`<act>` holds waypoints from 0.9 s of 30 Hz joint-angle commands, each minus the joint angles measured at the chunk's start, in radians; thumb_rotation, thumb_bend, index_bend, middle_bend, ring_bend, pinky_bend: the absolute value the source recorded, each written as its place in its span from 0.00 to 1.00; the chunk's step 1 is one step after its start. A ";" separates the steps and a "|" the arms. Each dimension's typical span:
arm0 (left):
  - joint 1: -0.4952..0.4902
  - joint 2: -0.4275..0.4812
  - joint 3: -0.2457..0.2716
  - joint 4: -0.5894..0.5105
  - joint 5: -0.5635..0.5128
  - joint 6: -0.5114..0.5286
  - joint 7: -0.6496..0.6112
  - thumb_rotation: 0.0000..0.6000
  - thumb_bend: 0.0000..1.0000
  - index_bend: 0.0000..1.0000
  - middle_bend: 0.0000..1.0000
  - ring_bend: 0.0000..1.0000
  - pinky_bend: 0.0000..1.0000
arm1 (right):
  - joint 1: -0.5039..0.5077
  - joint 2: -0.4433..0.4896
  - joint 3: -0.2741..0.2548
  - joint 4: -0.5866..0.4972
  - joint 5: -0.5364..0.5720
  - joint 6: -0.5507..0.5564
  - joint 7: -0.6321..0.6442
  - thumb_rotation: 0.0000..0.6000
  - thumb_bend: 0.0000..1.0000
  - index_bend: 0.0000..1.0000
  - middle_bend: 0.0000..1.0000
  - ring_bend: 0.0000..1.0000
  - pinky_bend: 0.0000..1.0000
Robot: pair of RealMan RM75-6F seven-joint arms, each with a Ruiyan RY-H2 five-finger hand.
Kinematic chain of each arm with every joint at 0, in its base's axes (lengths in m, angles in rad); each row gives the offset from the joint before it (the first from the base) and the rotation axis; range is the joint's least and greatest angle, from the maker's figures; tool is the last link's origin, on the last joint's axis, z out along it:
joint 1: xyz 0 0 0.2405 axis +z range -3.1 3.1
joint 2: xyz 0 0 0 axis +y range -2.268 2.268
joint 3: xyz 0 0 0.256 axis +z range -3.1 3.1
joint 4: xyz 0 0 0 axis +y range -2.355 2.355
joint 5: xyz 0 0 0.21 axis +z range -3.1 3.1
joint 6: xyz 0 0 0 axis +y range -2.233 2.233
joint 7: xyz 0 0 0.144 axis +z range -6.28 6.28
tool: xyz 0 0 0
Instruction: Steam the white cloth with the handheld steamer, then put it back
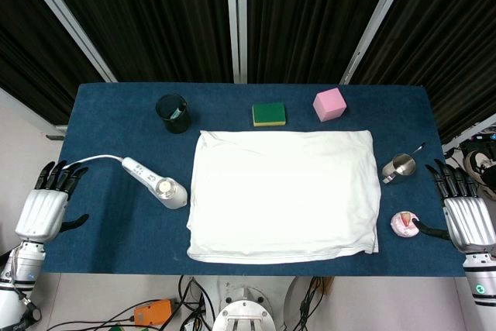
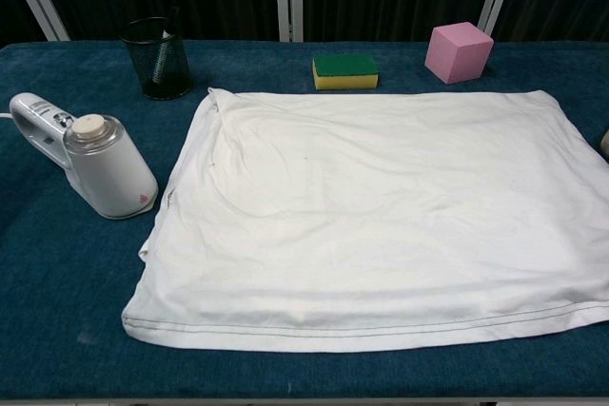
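White cloth [image 1: 284, 195] spread flat mid-tabletop [image 1: 116, 222]; handheld steamer [image 1: 159, 184] stands just beside its left edge, untouched. Left hand [image 1: 46, 203] and right hand [image 1: 465, 211] hover at the tabletop's side edges, fingers apart, holding nothing. Risk: the steamer's cord [image 1: 97, 160] trails toward the left hand, so a careless reach could snag it and tip the steamer.

Head view: high above the near edge, looking steeply down; whole table [image 1: 116, 222] in frame, curtain behind.
Chest view: low at the near edge, facing forward, close in.
Shared: white cloth [image 1: 284, 194] [image 2: 381, 216], handheld steamer [image 1: 159, 184] [image 2: 90, 154], back-row objects.
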 commanded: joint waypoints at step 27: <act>-0.337 -0.044 -0.046 0.090 -0.013 -0.419 0.113 1.00 0.09 0.30 0.19 0.09 0.00 | -0.006 0.068 0.018 -0.075 0.008 0.027 -0.005 1.00 0.02 0.00 0.03 0.00 0.10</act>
